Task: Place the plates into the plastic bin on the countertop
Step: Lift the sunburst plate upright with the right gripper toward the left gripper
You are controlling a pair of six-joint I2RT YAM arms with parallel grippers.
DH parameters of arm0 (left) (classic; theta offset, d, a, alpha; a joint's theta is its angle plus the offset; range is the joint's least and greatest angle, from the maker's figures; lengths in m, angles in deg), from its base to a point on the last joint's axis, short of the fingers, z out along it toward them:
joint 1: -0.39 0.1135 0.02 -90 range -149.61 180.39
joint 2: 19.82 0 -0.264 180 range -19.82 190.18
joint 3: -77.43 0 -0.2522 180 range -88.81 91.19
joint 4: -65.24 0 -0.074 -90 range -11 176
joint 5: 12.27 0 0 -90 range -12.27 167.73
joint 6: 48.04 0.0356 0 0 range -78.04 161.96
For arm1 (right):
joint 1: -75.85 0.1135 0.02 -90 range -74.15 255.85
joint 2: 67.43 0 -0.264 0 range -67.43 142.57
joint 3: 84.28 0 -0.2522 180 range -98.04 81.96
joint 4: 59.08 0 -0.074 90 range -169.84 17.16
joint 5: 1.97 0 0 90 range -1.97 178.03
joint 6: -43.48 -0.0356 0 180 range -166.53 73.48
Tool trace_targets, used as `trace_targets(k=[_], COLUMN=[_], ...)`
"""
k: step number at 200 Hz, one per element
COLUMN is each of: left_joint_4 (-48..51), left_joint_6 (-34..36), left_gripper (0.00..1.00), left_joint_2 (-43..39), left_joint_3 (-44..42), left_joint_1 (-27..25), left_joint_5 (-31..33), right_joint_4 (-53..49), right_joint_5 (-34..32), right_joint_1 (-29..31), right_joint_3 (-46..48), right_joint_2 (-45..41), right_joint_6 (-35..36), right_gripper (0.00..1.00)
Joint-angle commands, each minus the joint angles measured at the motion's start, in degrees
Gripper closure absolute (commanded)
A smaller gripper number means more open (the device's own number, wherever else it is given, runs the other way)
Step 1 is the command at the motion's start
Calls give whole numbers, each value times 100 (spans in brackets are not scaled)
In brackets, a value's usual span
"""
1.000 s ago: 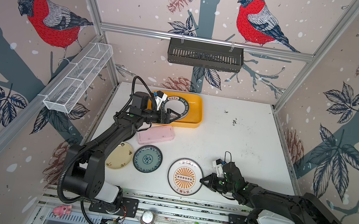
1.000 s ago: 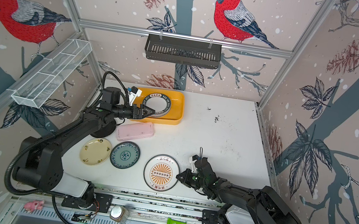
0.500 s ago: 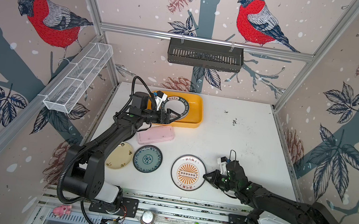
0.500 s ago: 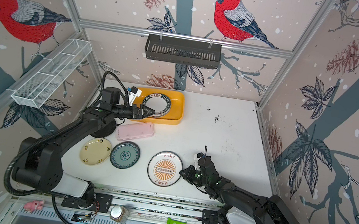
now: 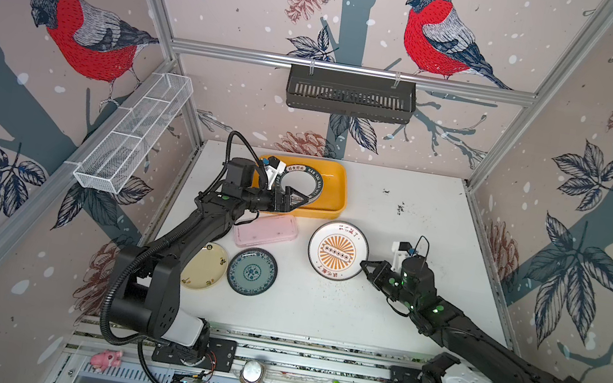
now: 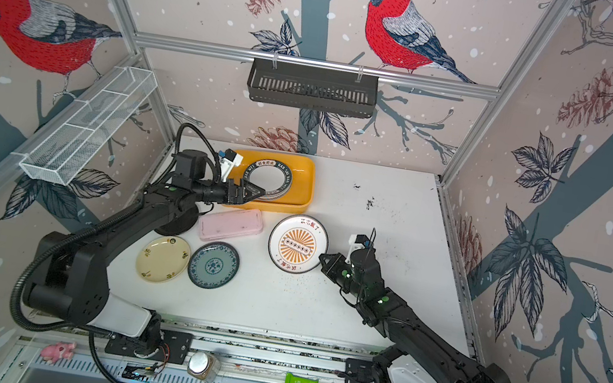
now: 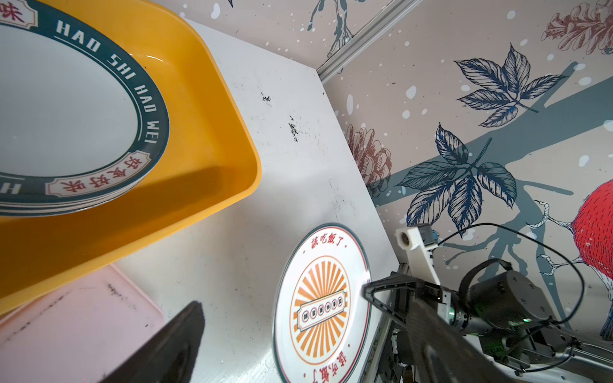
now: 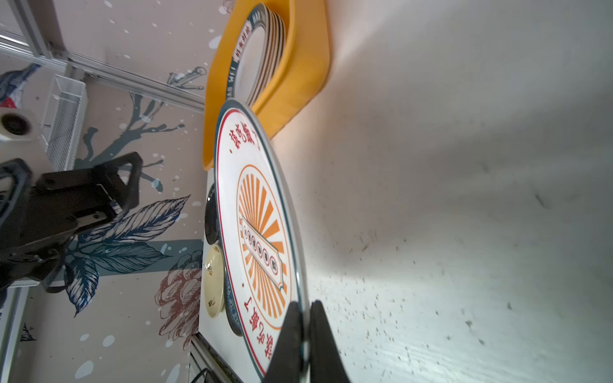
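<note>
Yellow bin: sitting against the far edge of the countertop, toward the far left corner; a stack of green-rimmed plates is standing about in its middle.
Orange-rayed plate: being held off the countertop near its middle, just off the bin's near right corner; the right gripper is pinching its rim, jaws pressing together on the thin edge, as the right wrist view is showing.
Left gripper: hanging spread wide and empty over the bin's near wall.
Doing it well: I am judging that the plate is needing more height to clear the wall, a slow level carry because an edge pinch is letting it swing, and a low release onto the stack; the left gripper is waiting open and can take the plate's other edge.
Count: one bin; one pink box; four plates outside the bin, namely the held one, a teal one, a cream one, and a black one by the left edge, partly hidden; stacked ones, about six edges showing, exact number unclear.
</note>
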Motion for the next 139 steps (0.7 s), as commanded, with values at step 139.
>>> trace_targets(k=[139], left_joint_4=[-667], left_joint_6=[-434], left_gripper=[16], left_joint_2=[291], left_joint_3=[-115], left_joint_1=[-336], left_joint_5=[-843], right_joint_4=[1658], right_joint_5=[483], right_joint_1=[-169], right_joint_3=[-1360], right_joint_2=[1247], right_joint_6=[276], right_gripper=[99])
